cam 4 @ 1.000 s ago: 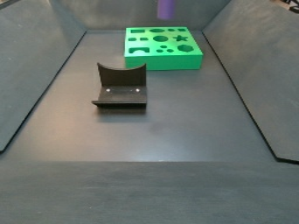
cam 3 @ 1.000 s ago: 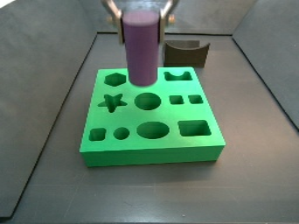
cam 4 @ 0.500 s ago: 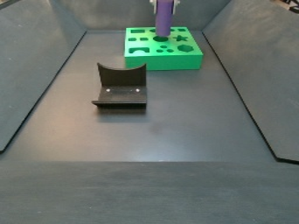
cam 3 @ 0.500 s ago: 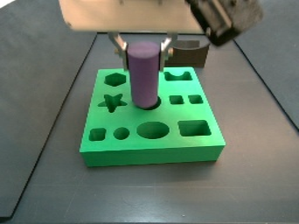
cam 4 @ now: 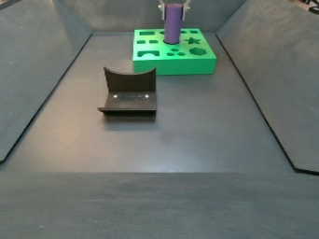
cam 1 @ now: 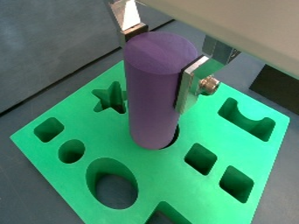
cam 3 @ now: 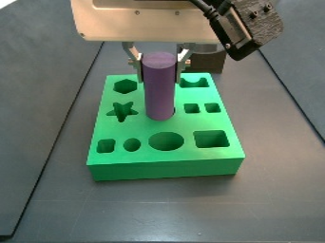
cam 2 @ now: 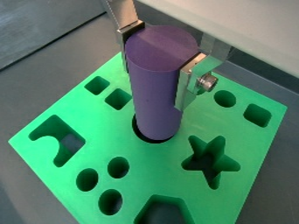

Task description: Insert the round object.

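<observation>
My gripper (cam 3: 156, 55) is shut on the round object, a tall purple cylinder (cam 3: 158, 85). It holds the cylinder upright over the middle of the green block (cam 3: 165, 163). The cylinder's lower end sits at the block's round centre hole. In both wrist views the silver fingers (cam 1: 191, 83) (cam 2: 191, 83) clamp the cylinder (cam 1: 158, 87) (cam 2: 158, 83) near its flat top, and my gripper (cam 1: 162, 54) (cam 2: 160, 54) stands above the block (cam 1: 158, 175) (cam 2: 267, 144). In a side view the cylinder (cam 4: 173, 23) stands on the block (cam 4: 200, 63) at the far end of the floor.
The dark fixture (cam 4: 127, 91) stands on the grey floor, apart from the block; it shows behind the block in a side view (cam 3: 214, 63). The block has star, hexagon, oval, square and small round holes around the cylinder. Sloped grey walls border the floor.
My gripper has moved down with the cylinder. A second ago the cylinder hung above the block; now its lower end is at the round centre hole.
</observation>
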Motion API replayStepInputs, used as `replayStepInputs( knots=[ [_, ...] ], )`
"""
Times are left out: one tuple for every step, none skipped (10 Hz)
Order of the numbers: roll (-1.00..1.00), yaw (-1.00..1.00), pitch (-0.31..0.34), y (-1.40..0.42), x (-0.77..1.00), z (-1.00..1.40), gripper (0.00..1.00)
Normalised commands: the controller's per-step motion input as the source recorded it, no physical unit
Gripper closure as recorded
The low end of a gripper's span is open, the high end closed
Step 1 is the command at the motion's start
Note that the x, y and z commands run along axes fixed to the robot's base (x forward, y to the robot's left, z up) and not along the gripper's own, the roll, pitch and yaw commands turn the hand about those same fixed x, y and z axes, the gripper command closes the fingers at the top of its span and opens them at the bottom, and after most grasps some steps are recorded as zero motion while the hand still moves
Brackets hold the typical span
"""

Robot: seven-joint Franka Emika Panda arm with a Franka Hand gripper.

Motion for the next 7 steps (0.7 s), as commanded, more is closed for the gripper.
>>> replayStepInputs(
  knots=[
    [0.09, 0.00, 0.064, 0.07, 0.39, -0.56, 1.00],
    [0.09, 0.00, 0.060, 0.02, 0.43, -0.65, 1.00],
    [0.03, 0.00, -0.019, 0.00, 0.12, -0.91, 1.00],
    [0.00, -0.07, -0.069, -0.19, 0.03, -0.84, 1.00],
    [-0.10, -0.06, -0.071, 0.00, 0.03, -0.48, 1.00],
    [0.00, 0.00, -0.069, -0.11, 0.00, -0.35, 1.00],
    [0.00, 0.00, -0.030, -0.05, 0.00, -0.15, 1.00]
  ],
)
